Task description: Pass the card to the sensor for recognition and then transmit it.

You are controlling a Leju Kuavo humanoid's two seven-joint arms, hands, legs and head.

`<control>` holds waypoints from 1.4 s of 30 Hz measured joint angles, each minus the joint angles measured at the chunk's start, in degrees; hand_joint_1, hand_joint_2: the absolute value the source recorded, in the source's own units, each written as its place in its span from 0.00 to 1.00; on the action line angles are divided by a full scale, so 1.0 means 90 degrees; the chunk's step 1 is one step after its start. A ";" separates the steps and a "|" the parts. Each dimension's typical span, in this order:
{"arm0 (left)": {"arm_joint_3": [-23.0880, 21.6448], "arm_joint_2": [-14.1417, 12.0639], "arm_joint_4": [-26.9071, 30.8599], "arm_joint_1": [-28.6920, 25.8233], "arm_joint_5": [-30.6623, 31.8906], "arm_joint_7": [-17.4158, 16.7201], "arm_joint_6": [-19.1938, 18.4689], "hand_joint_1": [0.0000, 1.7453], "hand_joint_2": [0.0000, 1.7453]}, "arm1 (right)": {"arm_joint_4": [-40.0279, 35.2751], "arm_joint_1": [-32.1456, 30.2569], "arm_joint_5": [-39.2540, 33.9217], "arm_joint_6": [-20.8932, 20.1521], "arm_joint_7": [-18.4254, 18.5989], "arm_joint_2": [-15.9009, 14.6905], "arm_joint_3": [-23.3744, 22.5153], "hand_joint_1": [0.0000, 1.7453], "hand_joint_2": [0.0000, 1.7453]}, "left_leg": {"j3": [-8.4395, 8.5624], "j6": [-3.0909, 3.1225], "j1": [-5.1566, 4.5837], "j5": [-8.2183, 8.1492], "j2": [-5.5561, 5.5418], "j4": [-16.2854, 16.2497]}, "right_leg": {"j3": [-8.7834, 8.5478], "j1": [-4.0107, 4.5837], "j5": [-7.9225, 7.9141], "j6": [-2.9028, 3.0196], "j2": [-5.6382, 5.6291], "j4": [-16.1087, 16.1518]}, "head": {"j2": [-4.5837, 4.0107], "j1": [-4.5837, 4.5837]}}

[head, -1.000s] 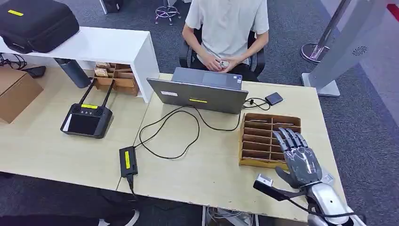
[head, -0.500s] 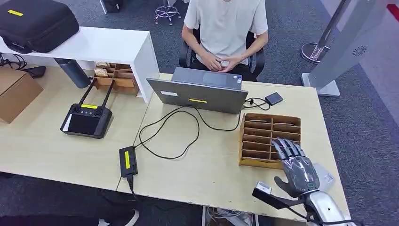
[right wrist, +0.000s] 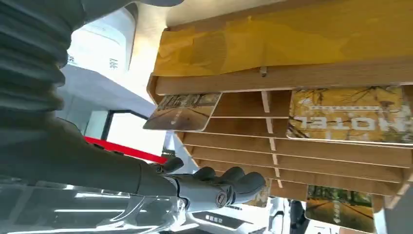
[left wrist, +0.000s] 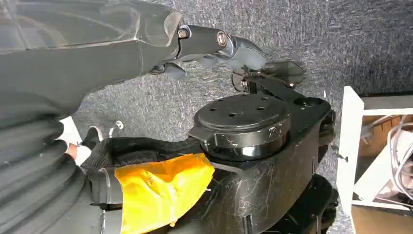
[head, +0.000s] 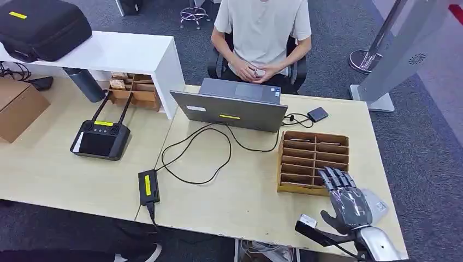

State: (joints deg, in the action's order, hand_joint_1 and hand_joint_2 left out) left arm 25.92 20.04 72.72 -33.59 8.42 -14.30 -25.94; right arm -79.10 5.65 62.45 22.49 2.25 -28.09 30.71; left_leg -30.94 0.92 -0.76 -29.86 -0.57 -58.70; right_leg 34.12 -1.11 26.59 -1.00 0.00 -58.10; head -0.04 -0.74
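A wooden slotted card rack [head: 306,158] stands on the right side of the light table. My right hand [head: 349,204] hovers at the rack's near right corner, fingers stretched out and apart, holding nothing. In the right wrist view the rack [right wrist: 292,78] holds cards on edge: a landscape card [right wrist: 182,112], a yellow card printed HOTEL [right wrist: 348,114] and another card [right wrist: 341,207]; the dark fingers [right wrist: 219,183] lie beside the slots without touching a card. A small black sensor box [head: 318,114] sits beyond the rack, cabled to the laptop. My left hand [left wrist: 214,46] hangs over the carpet, holding nothing.
A laptop [head: 232,109] stands mid-table with a person [head: 262,33] seated behind it. A white device [head: 379,203] lies under my right hand. A power brick [head: 148,186] and cable cross the table; a black controller [head: 100,139] lies at left.
My right hand has come down a little beside the rack's right slots. Nothing was picked up.
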 joint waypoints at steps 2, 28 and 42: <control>0.0000 -0.0019 -0.0002 0.0000 0.0039 0.0049 -0.0037 0.00 1.00 | 0.0046 0.0011 0.0019 0.0019 0.0000 0.0012 -0.0012 0.00 1.00 | 0.0000 0.0000 0.0000 0.0000 0.0001 0.0000 | 0.0000 0.0000 0.0000 0.0000 0.0000 0.0000 | 0.0000 0.0000; -0.0683 -0.0615 -0.0265 0.0078 -0.0284 0.0304 0.0019 0.00 1.00 | 0.0811 0.0804 0.0342 0.0206 0.0068 0.0590 -0.0170 0.00 1.00 | 0.0000 -0.0001 0.0002 0.0001 -0.0002 0.0000 | -0.0002 0.0001 -0.0001 0.0002 0.0002 -0.0002 | 0.0000 0.0000; -0.2060 -0.1467 -0.0571 0.0099 -0.1390 0.0564 0.0792 0.00 1.00 | 0.0906 0.0896 0.0318 0.0107 0.0036 0.0707 -0.0168 0.00 1.00 | 0.0001 -0.0002 0.0003 0.0002 0.0000 0.0000 | 0.0000 0.0001 -0.0001 0.0002 -0.0001 -0.0002 | 0.0000 0.0000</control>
State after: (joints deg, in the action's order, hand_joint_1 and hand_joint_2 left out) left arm 7.38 6.84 67.58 -32.70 -4.09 -9.22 -18.82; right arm -70.95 13.71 65.31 23.45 2.58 -21.73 29.20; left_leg -30.93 0.90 -0.73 -29.84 -0.57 -58.70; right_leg 34.12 -1.10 26.58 -0.99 -0.01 -58.12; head -0.04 -0.74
